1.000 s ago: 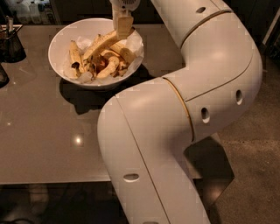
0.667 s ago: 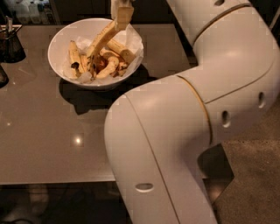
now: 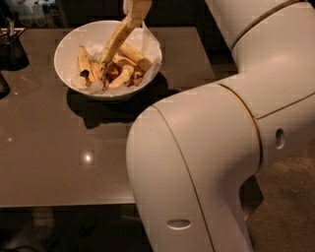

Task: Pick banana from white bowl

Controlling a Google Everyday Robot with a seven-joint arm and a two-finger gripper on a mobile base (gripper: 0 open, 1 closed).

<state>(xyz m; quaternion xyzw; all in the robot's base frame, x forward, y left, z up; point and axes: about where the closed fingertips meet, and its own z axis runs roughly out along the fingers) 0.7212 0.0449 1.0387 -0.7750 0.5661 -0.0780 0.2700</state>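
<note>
Likely an office: glossy grey table (image 3: pixel 59 162), mesh cup (image 3: pixel 12 49) (end effector (image 3: pixel 136 7) holds banana (image 3: pixel 114 42) over white bowl (image 3: pixel 65 59)).

Dim, warm overhead light: the white bowl (image 3: pixel 66 59) casts shadow toward 6 o'clock, glare dots the table (image 3: pixel 44 138); the gripper (image 3: pixel 137 9) at 12 o'clock clasps the lit banana (image 3: pixel 115 42).

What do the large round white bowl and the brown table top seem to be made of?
The large round white bowl: likely glazed ceramic, perhaps plastic; smooth glossy wall. The brown table top: polished, maybe glass or lacquer; it mirrors small lights. The gripper, above the bowl's far rim, holds the long pale banana by its upper end.
</note>
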